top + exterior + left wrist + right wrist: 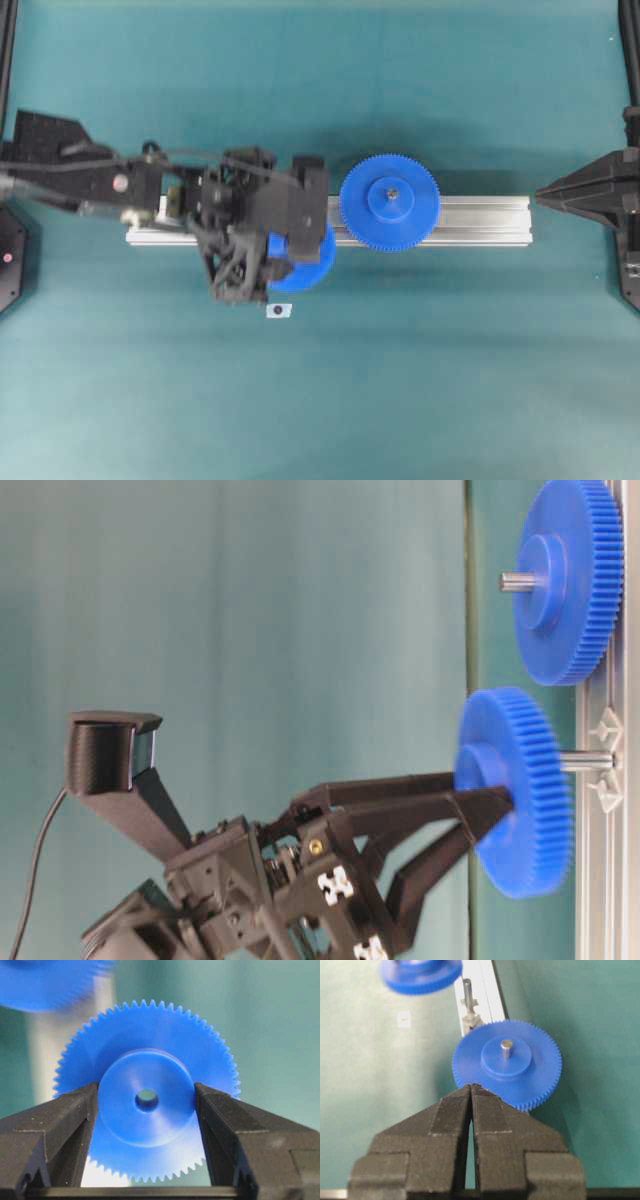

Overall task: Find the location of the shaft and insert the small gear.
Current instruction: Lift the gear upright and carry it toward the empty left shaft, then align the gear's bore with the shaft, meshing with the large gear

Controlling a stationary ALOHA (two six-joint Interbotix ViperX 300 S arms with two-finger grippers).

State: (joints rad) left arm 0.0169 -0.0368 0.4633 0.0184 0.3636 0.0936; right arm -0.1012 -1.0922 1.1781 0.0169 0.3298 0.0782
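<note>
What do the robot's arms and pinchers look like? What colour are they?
Both are matte black. The left tool sits on a blocky arm with an open strut frame, thin black cables, a round silver fastener and a boxy camera above. Its fingers are chunky wedges with flat inner faces. The right tool has finely ribbed fingers tapering to a point.

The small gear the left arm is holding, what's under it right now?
Below the small gear, held by the left end effector at its hub, the bare shaft stands on the aluminium rail. Its tip has not entered the centre hole.
</note>
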